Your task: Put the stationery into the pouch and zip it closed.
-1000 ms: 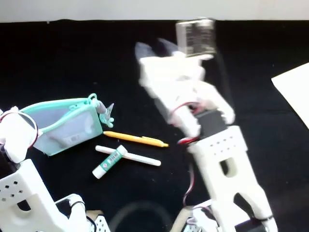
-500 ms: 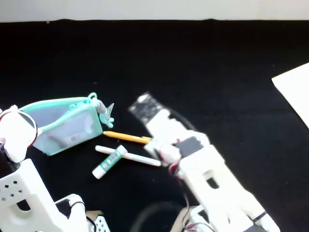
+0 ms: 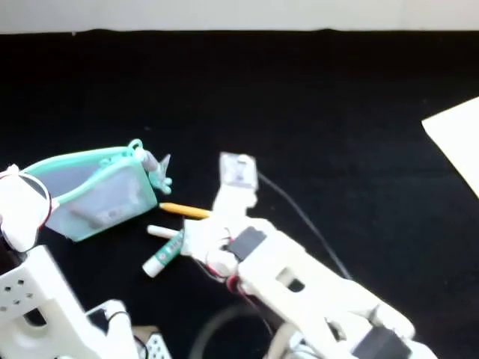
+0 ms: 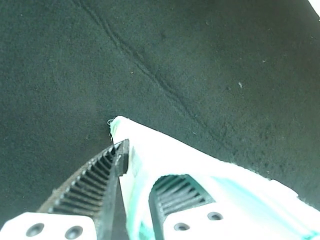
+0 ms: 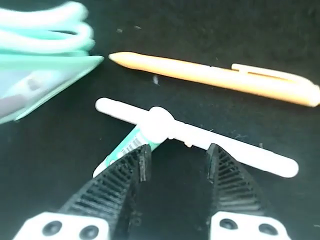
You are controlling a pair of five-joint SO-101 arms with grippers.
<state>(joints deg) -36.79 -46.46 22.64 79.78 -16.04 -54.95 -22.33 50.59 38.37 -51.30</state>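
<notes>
Jaws of the right arm [image 3: 299, 277] are held apart close to the white pen [image 5: 240, 152], laid crosswise ahead of them, with the pouch [image 3: 97, 191] at their ten o'clock clamped by the left jaws.

Left pincer [image 4: 131, 166] clamped tight; right pincer [image 5: 177, 161] parted (its arm stretched forward, low).

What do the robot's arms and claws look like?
The left arm and right arm are chunky white plastic with small round holes, thin red wires and a black cable. The left gripper and right gripper have black ridged fingers on white bases with screw holes.
</notes>
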